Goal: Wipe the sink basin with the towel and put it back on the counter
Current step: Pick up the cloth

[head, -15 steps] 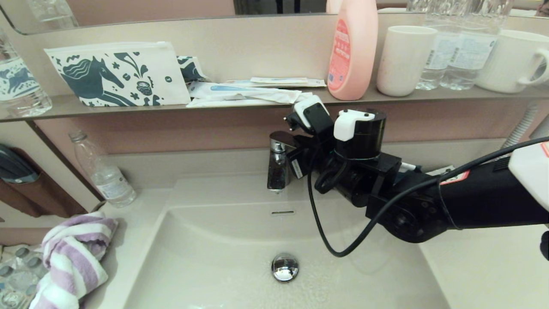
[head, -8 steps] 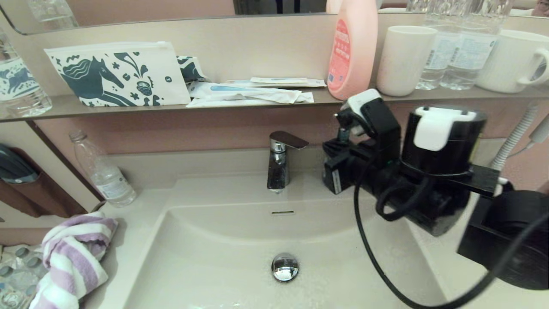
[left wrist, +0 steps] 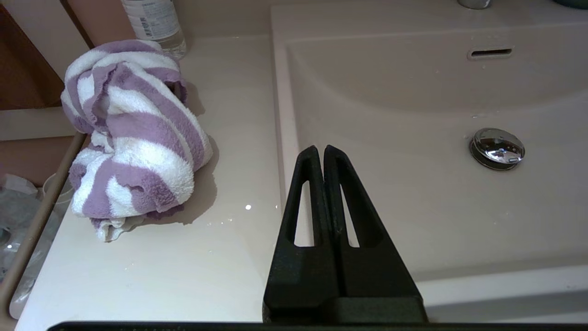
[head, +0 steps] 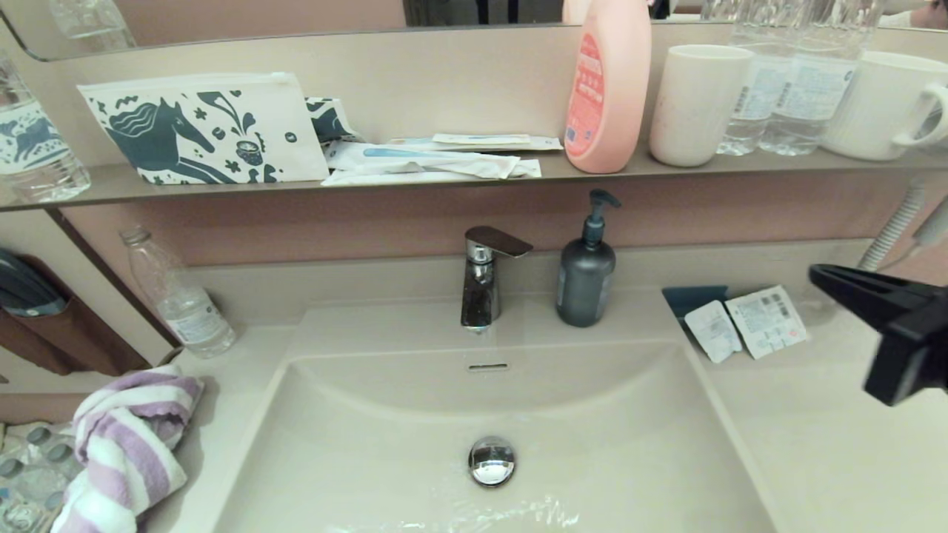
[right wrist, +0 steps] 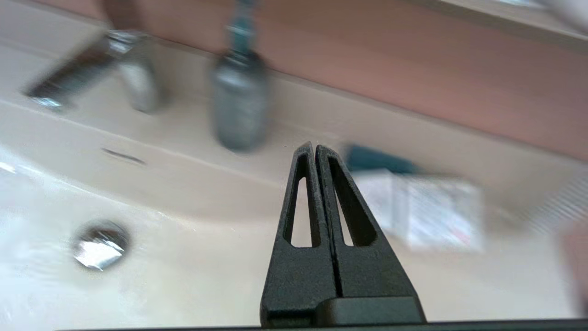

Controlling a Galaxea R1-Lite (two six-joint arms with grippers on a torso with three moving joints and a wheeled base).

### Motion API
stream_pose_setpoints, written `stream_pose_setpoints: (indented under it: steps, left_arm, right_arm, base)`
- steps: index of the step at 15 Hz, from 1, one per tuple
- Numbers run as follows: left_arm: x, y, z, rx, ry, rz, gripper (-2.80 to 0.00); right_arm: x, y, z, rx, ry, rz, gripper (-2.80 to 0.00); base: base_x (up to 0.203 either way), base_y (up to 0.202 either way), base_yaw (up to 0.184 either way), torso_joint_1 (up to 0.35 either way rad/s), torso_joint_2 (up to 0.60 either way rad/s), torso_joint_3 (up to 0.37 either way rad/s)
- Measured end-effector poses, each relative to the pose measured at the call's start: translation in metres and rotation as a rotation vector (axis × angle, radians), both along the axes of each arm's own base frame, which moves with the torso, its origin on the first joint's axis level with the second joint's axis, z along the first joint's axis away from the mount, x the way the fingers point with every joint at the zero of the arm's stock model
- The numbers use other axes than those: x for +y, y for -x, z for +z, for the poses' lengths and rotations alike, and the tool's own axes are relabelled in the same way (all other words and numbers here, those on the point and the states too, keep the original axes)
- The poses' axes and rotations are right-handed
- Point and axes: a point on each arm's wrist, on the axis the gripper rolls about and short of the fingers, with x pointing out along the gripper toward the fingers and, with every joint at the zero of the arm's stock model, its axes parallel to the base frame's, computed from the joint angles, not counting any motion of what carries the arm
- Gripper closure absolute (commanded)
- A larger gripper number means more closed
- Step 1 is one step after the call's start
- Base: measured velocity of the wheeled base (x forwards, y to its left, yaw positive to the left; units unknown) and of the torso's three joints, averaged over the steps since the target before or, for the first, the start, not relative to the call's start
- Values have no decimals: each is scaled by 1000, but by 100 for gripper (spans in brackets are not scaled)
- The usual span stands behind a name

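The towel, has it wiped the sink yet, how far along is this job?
Nothing looks done yet. The towel lies bunched on the counter left of the sink basin, untouched. In hand: nothing. The left gripper hangs over the basin's left rim with fingers shut and empty; the right gripper, also shut and empty, is over the counter's right side. Water glistens near the drain plug. Left: grasp, wipe, return.

In front of me a smooth beige-cream counter is carrying everything, moulded in one piece around the glossy rectangular sink basin. Left of the basin a crumpled lilac-and-white striped terry towel is lying on the counter, with a clear plastic water bottle standing behind it. Behind the basin, a chrome tap and a dark grey pump dispenser are standing. Right of the basin, small paper sachets are lying flat.
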Motion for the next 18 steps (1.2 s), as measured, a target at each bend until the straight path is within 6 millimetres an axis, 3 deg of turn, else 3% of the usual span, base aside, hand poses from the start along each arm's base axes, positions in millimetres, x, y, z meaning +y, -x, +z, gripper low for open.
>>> stream_pose_setpoints:
  steps: [4,7,12,15,18]
  left_arm:
    - [0,0,0,0,0,1,0]
    - [0,0,0,-1,0,1,0]
    - [0,0,0,-1,0,0,0]
    - [0,0,0,-1,0,0,0]
    - [0,0,0,0,0,0,0]
  right_arm:
    - [-57,60,-5,19,19,-274,0]
    - [-83,96,-11,-24,-5,-540,0]
    - [-93,151,-23,-112,16,-736,0]
    - [-92,168,-29,-158,26,-795,0]
    - [-91,179,-48,-173,26,-756,0]
  base:
    - [0,0,0,0,0,0]
    - [0,0,0,0,0,0]
    - [0,0,0,0,0,0]
    - [0,0,0,0,0,0]
    - [0,0,0,0,0,0]
